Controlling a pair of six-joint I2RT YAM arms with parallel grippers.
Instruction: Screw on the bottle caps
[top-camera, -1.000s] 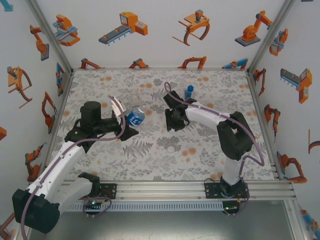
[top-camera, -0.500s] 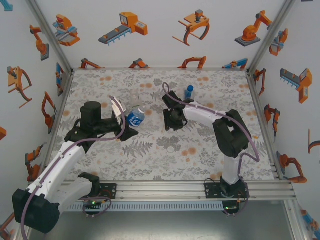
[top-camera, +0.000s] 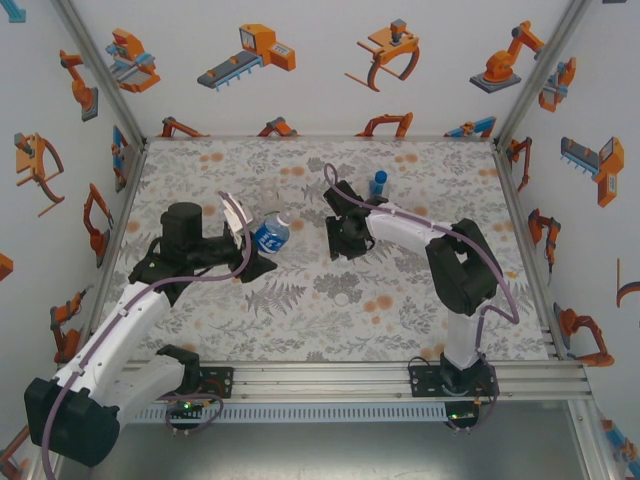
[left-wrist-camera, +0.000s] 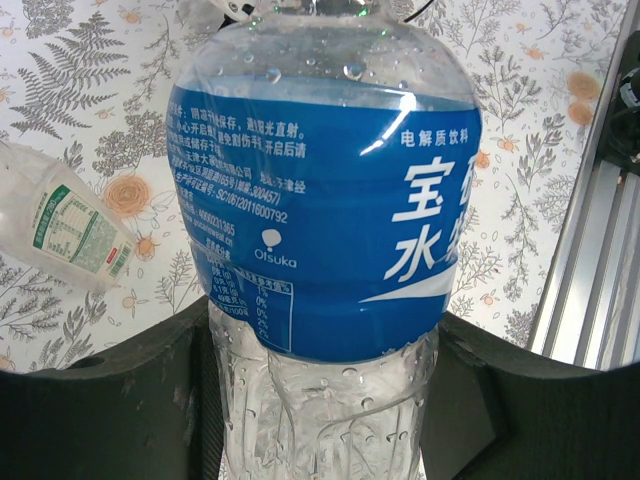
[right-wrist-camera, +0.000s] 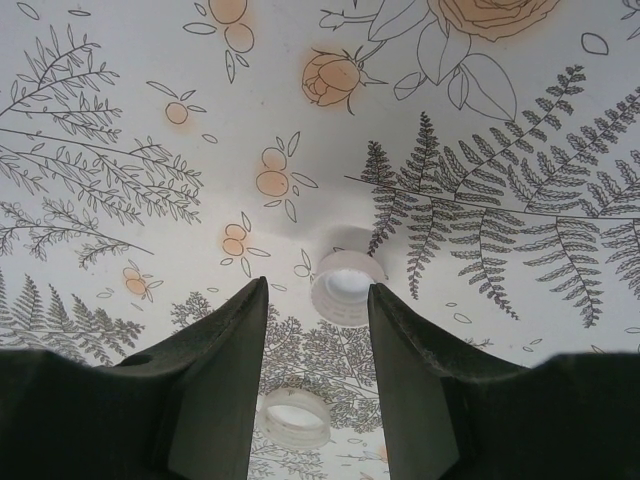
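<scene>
— Bottle caps, where are they?
— Two in the right wrist view. White cap (right-wrist-camera: 347, 287) sits on the worktop (right-wrist-camera: 120, 90) just past the fingertips of the right tool (right-wrist-camera: 317, 285), in line with the gap. Second white cap (right-wrist-camera: 290, 418) also lies on the worktop, nearer the camera, seen through the gap between the fingers (right-wrist-camera: 215, 380). Neither cap looks touched.
— Right tool state?
— Fingers apart, nothing between them. From above it points down at the worktop, well to the right-arm side of the water bottle (top-camera: 270, 236).
— Left tool?
— Left tool (top-camera: 256, 248) is clamped on the water bottle. The left wrist view shows black fingers pressed on both sides of the clear lower body, just under the blue label, with droplets inside.
— Bottle upright?
— Tilted from above, top end away from the arm bases. Cannot tell if it is capped or if it touches the worktop.
— Other bottles?
— Small blue bottle (top-camera: 378, 185) stands farther back than the water bottle, on the right-arm side, and has a blue top. Clear bottle (left-wrist-camera: 75, 225) with a green-and-white label is near the water bottle, not touching it. Cannot tell whether it is standing or lying.
</scene>
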